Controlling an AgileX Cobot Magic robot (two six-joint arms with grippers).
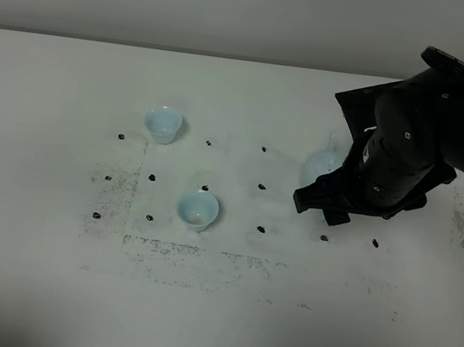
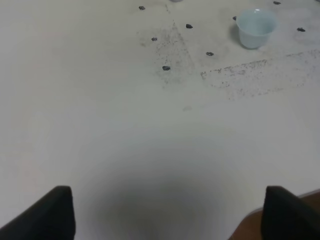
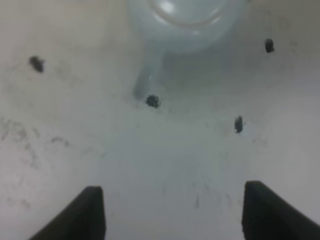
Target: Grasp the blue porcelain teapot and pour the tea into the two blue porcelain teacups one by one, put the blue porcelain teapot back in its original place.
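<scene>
The blue porcelain teapot (image 1: 321, 164) stands right of centre, largely hidden behind my right arm; its thin spout pokes up. In the right wrist view the teapot (image 3: 184, 22) shows its round body and handle, beyond the fingertips. My right gripper (image 1: 319, 206) (image 3: 175, 212) is open, just in front of the pot and not touching it, with nothing between its fingers. The two blue porcelain teacups stand upright on the table, one further back (image 1: 163, 123) and one nearer (image 1: 198, 209). My left gripper (image 2: 170, 215) is open over bare table, with one teacup (image 2: 255, 28) far ahead.
The white table (image 1: 36, 197) carries a grid of small black marks (image 1: 262, 186) and scuffed grey lines (image 1: 202, 256) around the cups and pot. My bulky black right arm (image 1: 429, 142) hangs over the table's right side. A pale wall runs along the far edge.
</scene>
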